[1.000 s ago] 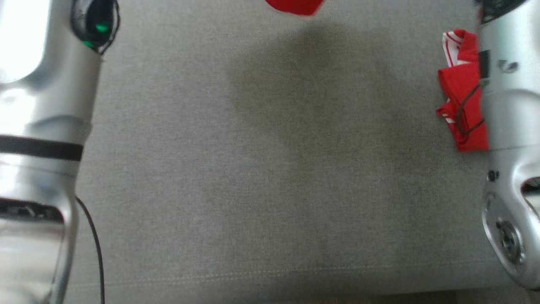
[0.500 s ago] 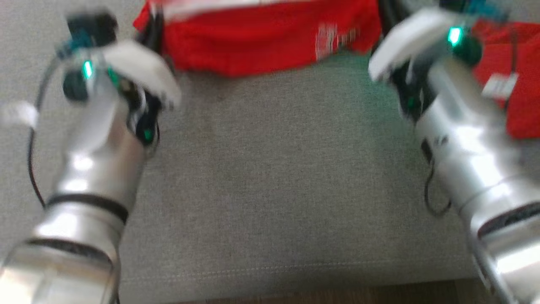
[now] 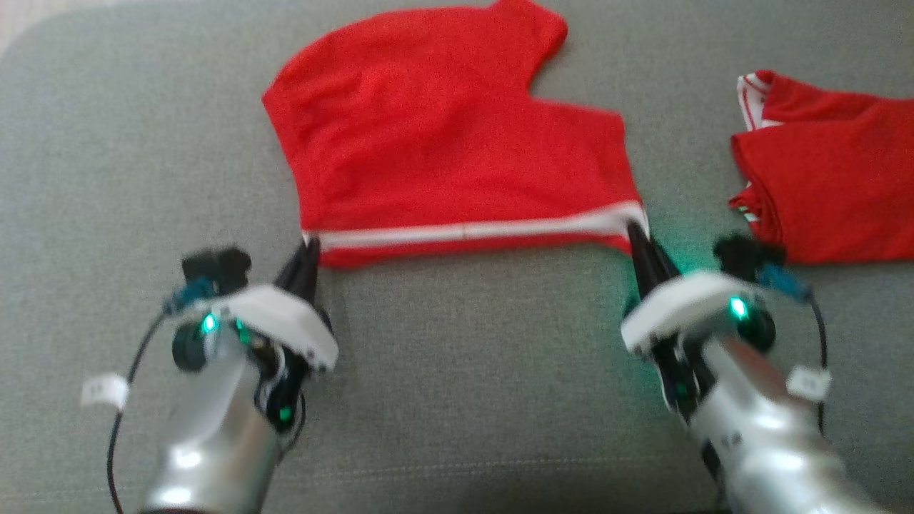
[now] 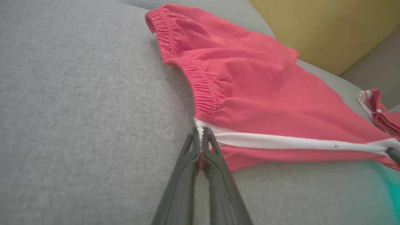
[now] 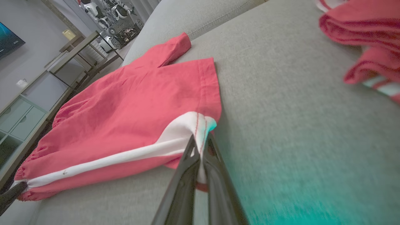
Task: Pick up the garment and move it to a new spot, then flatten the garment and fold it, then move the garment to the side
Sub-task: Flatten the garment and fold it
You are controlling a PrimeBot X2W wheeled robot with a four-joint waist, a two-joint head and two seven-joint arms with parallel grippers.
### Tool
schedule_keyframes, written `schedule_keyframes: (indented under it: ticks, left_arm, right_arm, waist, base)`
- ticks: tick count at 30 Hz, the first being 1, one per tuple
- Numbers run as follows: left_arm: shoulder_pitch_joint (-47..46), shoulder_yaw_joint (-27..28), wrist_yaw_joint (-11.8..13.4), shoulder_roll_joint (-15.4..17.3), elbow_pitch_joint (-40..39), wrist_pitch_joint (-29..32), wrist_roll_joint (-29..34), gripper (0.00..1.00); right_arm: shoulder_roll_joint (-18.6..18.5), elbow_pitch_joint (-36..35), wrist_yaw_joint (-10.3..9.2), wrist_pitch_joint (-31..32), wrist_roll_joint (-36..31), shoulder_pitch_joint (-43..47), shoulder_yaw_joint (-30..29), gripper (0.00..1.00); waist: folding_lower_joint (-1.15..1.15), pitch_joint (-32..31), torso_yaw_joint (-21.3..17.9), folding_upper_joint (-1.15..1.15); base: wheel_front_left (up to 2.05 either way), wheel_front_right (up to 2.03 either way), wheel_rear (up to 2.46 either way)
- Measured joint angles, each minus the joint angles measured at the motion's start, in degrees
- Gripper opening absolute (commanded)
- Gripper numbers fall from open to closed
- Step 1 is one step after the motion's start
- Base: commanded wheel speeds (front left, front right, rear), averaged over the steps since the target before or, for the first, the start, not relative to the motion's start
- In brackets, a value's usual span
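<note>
**Red shorts, both near corners pinched: notes on the cloth**

The garment (image 3: pixel 457 143), red shorts w/ a white stripe (image 3: pixel 471 232) along the near edge, lay mostly flat around the middle of the grey sofa cushion (image 3: pixel 464 371). The waistband (image 4: pixel 203 90) was on the left and the leg hem on the right.

It looked like thin, soft fabric, so imo light and floppy w/ zero stiffness. It'd sag and bunch anywhere it wasn't held, and prob drag on the woven cushion rather than slide. The gathered elastic looked thicker, so a better bite there. Best hold = two corners at once, keeping the stripe edge taut between them.

That's pretty much what the bot had. The left hand (image 3: pixel 308 250) was pressed together on the near-left corner, right where the stripe met the waistband. The right hand (image 3: pixel 635 235) was pinching the near-right corner, w/ white hem poking up between its fingers. Both sat low by the cushion.

A second red garment (image 3: pixel 835 185) lay folded off to the right, apart from the shorts but near the right arm, so it might snag.
</note>
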Motion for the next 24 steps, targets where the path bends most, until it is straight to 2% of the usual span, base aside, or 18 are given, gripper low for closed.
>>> schedule_keyframes:
  ticks: [8, 13, 19, 20, 24]
  left_arm:
    - [12.96, -1.08, -0.11, 3.38, -14.01, 0.09, 0.87, 0.00]
    - [23.28, -1.45, 3.07, 4.57, -24.58, 2.70, 0.47, 0.00]
    - [34.63, -0.54, 8.05, 7.06, -37.45, 6.84, -1.56, 0.00]
    - [34.63, -0.54, 8.05, 7.06, -37.45, 6.84, -1.56, 0.00]
    - [39.60, -0.44, 10.89, 7.79, -44.93, 9.70, -1.79, 0.00]
  right_arm:
    - [-1.80, -14.13, 0.00, 0.49, -1.68, 15.34, -5.68, 0.00]
    - [-1.48, -24.80, 0.00, 6.04, -4.91, 27.64, -11.82, 0.00]
    - [1.43, -40.99, 0.00, 14.97, -8.76, 42.03, -19.67, 0.00]
    - [1.43, -40.99, 0.00, 14.97, -8.76, 42.03, -19.67, 0.00]
    - [2.37, -50.27, 0.00, 20.65, -11.85, 48.58, -23.25, 0.00]
  waist:
    - [0.00, -4.12, 0.29, 0.00]
    - [0.00, -6.58, 0.39, 0.00]
    - [0.00, -9.36, 0.10, 0.00]
    - [0.00, -9.36, 0.10, 0.00]
    - [0.00, -10.35, -0.10, 0.00]
  base:
    - [0.00, 0.00, 0.00]
    - [0.00, 0.00, 0.00]
    - [0.00, 0.00, 0.00]
    - [0.00, 0.00, 0.00]
    - [0.00, 0.00, 0.00]
